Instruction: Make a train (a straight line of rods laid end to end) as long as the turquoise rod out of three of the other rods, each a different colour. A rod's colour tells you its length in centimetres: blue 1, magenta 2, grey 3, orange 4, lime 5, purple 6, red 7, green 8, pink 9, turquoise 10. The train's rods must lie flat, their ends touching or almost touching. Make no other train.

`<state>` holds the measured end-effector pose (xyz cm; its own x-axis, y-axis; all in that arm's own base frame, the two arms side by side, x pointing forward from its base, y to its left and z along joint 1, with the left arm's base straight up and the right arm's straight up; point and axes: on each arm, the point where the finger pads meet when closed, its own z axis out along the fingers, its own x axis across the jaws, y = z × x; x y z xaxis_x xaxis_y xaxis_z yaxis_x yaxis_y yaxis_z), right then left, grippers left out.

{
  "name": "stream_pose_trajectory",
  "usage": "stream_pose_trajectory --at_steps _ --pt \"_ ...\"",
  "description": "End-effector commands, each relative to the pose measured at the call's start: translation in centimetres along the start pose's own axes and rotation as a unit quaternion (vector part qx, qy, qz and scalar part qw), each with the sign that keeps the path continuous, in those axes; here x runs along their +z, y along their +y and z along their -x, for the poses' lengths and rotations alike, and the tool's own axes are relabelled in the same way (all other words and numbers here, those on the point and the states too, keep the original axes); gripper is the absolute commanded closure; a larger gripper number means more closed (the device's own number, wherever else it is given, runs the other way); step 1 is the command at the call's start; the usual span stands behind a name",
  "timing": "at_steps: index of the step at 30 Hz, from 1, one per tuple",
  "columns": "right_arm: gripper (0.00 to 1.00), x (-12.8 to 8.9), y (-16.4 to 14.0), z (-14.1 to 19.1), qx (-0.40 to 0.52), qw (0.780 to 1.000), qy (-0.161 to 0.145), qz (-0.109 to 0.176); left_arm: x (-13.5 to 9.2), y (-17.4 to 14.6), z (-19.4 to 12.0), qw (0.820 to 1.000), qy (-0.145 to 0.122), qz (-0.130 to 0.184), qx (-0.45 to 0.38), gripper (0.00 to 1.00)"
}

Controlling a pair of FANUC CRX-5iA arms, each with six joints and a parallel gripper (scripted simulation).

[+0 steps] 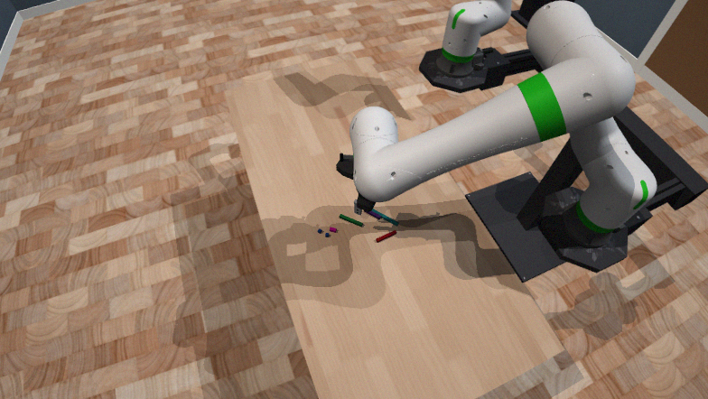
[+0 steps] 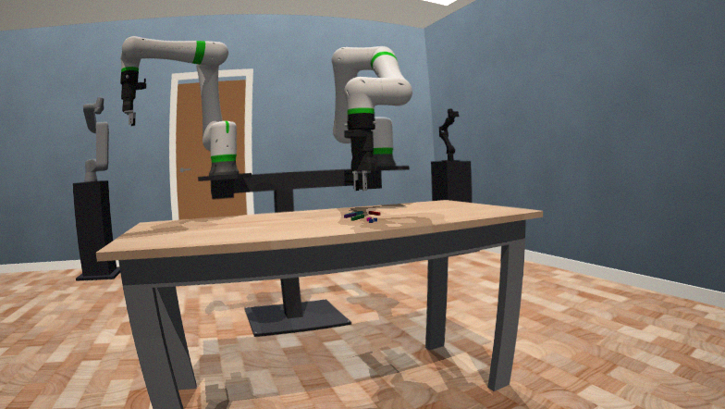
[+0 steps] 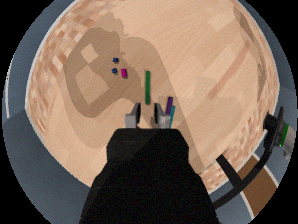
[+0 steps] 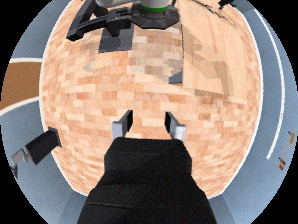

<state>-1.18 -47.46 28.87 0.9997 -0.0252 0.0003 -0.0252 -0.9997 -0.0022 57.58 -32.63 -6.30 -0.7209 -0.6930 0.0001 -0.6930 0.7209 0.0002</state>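
A green rod lies flat. A purple rod lies close beside the turquoise rod. A red rod lies apart at another angle, hidden in the left wrist view. A short magenta rod lies near two blue rods, which are apart. My left gripper is open and empty, above the table near one end of the green rod. My right gripper is open and empty, high and far from the rods.
The rods lie on a wooden table. Arm shadows cross the top around them. The right arm hangs high above the table's left end in the exterior view. The arms' dark stand is behind the table.
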Motion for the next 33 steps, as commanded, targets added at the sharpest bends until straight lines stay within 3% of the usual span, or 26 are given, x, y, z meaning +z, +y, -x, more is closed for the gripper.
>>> stream_pose_trajectory --at_steps 1,2,3,24,33 --pt "0.0 -0.1 0.0 0.0 0.0 1.0 0.0 0.001 -0.4 -0.1 0.0 1.0 0.0 -0.001 0.0 0.46" --pt "0.0 -0.1 0.0 0.0 0.0 1.0 0.0 0.001 -0.4 -0.1 0.0 1.0 0.0 -0.001 0.0 0.46" --pt "0.0 -0.1 0.0 0.0 0.0 1.0 0.0 0.001 -0.4 -0.1 0.0 1.0 0.0 -0.001 0.0 0.0" --pt "0.0 -0.1 0.0 0.0 0.0 1.0 0.0 0.001 -0.4 -0.1 0.1 1.0 0.0 -0.001 0.003 0.0" --pt "0.0 -0.1 0.0 0.0 0.0 1.0 0.0 0.001 0.0 -2.4 2.0 0.99 0.0 -0.001 0.143 0.0"
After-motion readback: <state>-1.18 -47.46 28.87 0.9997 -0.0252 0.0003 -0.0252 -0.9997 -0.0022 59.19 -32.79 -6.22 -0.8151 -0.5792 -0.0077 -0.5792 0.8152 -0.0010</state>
